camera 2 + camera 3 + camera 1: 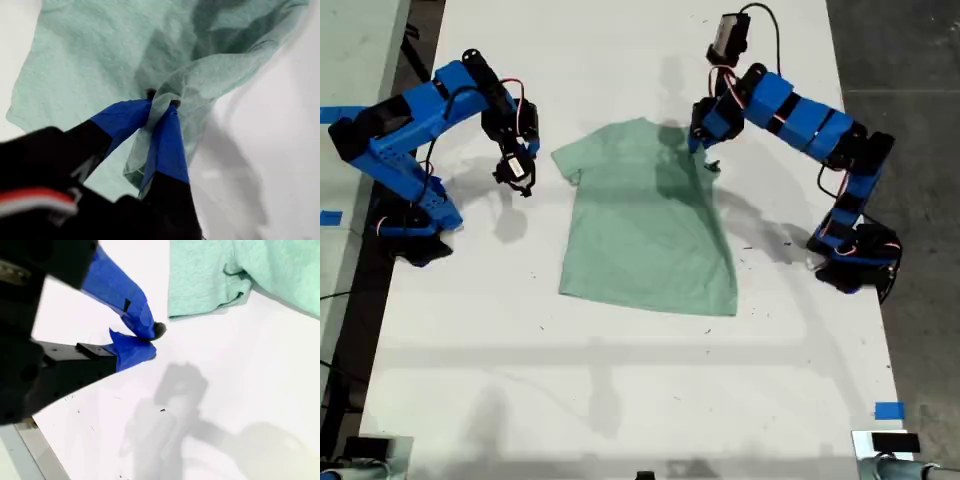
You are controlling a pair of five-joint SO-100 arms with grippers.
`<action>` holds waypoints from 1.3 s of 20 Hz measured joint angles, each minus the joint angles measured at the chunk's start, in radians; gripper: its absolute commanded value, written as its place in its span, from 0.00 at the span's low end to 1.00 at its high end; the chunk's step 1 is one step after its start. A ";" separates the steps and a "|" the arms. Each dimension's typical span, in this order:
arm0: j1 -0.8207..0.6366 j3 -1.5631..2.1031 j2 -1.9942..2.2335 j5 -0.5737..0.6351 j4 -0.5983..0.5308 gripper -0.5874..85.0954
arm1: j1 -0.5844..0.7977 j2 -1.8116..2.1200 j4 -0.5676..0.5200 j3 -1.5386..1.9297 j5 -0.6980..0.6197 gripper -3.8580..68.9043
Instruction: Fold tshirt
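Note:
The pale mint-green tshirt (pixel 640 230) lies on the white table (pixel 620 400), neck toward the far edge. At its sleeve on the exterior view's right, my first gripper (pixel 705 150) is shut on a pinched, raised bunch of cloth. The first wrist view shows that fabric (pixel 90 65) clamped between the blue fingertips of my first gripper (pixel 161 100). My second gripper (pixel 520 180) hangs just off the sleeve on the exterior view's left. In the second wrist view it (pixel 152 342) is shut on nothing, and the sleeve hem (pixel 210 275) lies a short way off.
Both arm bases stand on the table, one (pixel 415 225) at the exterior view's left and one (pixel 855 265) at its right. A blue tape mark (pixel 888 410) sits near the table's edge at the exterior view's lower right. Dark floor (pixel 910 100) lies beyond that edge.

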 measured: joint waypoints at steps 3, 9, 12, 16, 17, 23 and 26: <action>0.005 0.000 0.000 -0.003 0.002 0.01 | -0.040 -0.101 -0.135 -0.002 0.054 0.08; 0.014 0.000 0.000 -0.005 0.002 0.05 | -0.058 -0.265 -0.262 -0.002 0.094 0.60; 0.017 0.000 0.000 -0.005 0.003 0.08 | -0.058 -0.268 -0.190 -0.003 0.087 0.55; 0.017 0.000 0.000 -0.005 0.003 0.08 | -0.058 -0.149 -0.029 -0.002 0.074 0.55; 0.017 0.000 0.000 -0.005 0.003 0.07 | -0.058 -0.075 0.003 -0.003 0.067 0.55; 0.017 -0.029 -0.023 0.000 0.060 0.14 | -0.058 0.314 0.121 0.207 0.057 0.53; 0.017 -0.132 -0.066 0.032 0.080 0.34 | -0.058 0.489 0.121 0.420 0.086 0.52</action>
